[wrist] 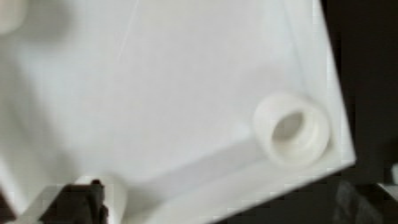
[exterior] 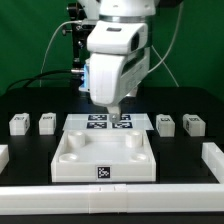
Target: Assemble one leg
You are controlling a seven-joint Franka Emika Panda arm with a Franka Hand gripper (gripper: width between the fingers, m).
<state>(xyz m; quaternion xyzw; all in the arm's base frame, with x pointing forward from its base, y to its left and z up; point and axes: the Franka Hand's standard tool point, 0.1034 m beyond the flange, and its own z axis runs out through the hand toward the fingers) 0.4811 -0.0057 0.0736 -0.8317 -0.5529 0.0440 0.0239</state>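
Note:
The large white panel [exterior: 105,158] lies on the black table in the middle, with a tag on its front wall. In the wrist view its inner floor [wrist: 160,90] and one round corner socket [wrist: 294,128] fill the picture. My gripper [exterior: 115,112] hangs low over the panel's far edge, right of its middle. Its dark fingers stand wide apart in the wrist view [wrist: 231,197], with nothing held between them. Four small white legs stand in a row on the table: two on the exterior view's left [exterior: 18,124] [exterior: 46,122] and two on the right [exterior: 167,123] [exterior: 194,124].
The marker board [exterior: 98,122] lies flat just behind the panel, partly hidden by my gripper. Low white walls run along the front [exterior: 110,192] and the right side [exterior: 212,155] of the table. Cables hang behind the arm.

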